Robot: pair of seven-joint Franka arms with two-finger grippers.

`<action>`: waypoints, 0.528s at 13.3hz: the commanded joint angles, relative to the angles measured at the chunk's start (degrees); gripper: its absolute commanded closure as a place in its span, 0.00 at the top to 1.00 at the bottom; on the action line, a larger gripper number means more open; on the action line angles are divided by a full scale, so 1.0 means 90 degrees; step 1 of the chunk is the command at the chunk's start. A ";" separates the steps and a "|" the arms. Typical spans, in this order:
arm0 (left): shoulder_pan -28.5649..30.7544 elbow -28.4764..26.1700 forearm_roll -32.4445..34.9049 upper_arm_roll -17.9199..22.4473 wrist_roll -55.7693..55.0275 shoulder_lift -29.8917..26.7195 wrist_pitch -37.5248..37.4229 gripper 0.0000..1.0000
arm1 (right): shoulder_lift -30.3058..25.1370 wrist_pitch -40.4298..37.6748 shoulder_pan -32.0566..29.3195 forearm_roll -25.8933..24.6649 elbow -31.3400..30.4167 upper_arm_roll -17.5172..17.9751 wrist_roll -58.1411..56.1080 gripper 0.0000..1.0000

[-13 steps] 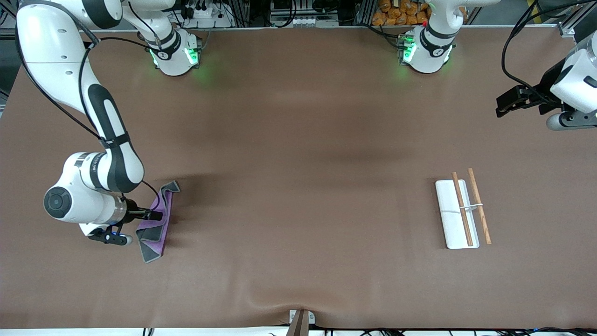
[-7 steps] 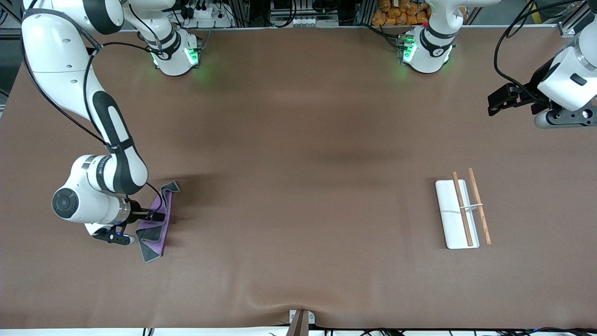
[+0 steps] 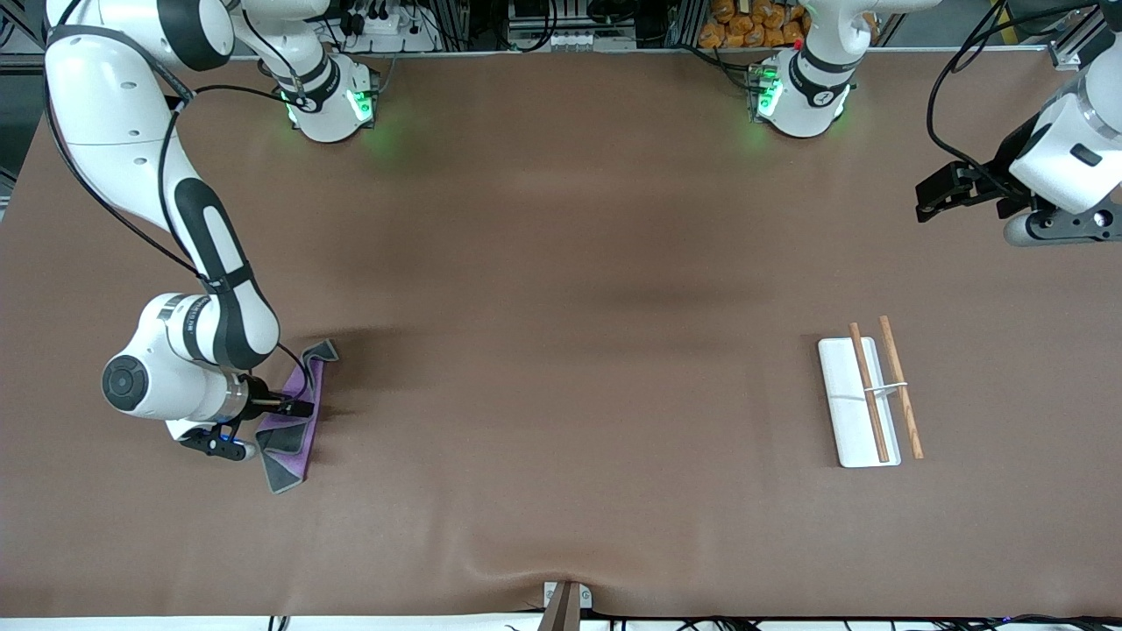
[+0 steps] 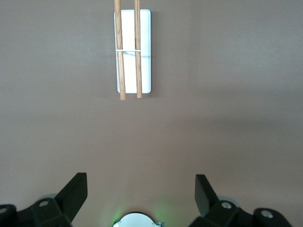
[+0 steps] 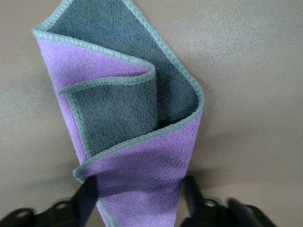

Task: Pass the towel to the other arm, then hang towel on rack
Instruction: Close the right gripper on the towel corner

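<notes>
The towel [image 3: 294,422] lies folded on the table at the right arm's end, purple face with dark grey folds and grey edging. My right gripper [image 3: 302,408] is down at it, open, one finger on each side of the purple end [image 5: 137,184]; the fingers [image 5: 87,191] stand beside the cloth without pinching it. The rack [image 3: 863,399], a white base with two wooden rods and a thin crossbar, sits toward the left arm's end. My left gripper [image 3: 931,194] is open and empty, up in the air above the table's edge. The rack also shows in the left wrist view [image 4: 132,52].
The brown table mat [image 3: 561,350] stretches between towel and rack. The arm bases [image 3: 333,105] stand along the edge farthest from the front camera. A small bracket [image 3: 565,600] sits at the nearest edge.
My right gripper has come down a little closer to the towel. My left gripper has drifted slightly toward the table's middle. The towel and rack have not moved.
</notes>
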 commanded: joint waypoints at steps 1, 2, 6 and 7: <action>-0.0040 0.0099 -0.0093 -0.0032 -0.0131 0.0061 0.0164 1.00 | 0.0052 0.0077 -0.0110 0.0120 -0.0004 0.0035 -0.0168 0.09; -0.0060 0.0099 -0.0170 -0.0032 -0.0150 0.0080 0.0330 1.00 | 0.0052 0.0077 -0.0119 0.0130 -0.0004 0.0035 -0.0159 0.01; -0.0089 0.0109 -0.0288 -0.0032 -0.0209 0.0276 0.0634 1.00 | -0.0035 0.0019 -0.0139 0.0120 0.0016 0.0035 -0.0159 0.00; -0.0079 0.0109 -0.0288 -0.0032 -0.0209 0.0276 0.0634 1.00 | -0.0113 -0.0010 -0.0129 0.0120 0.0026 0.0035 -0.0168 0.00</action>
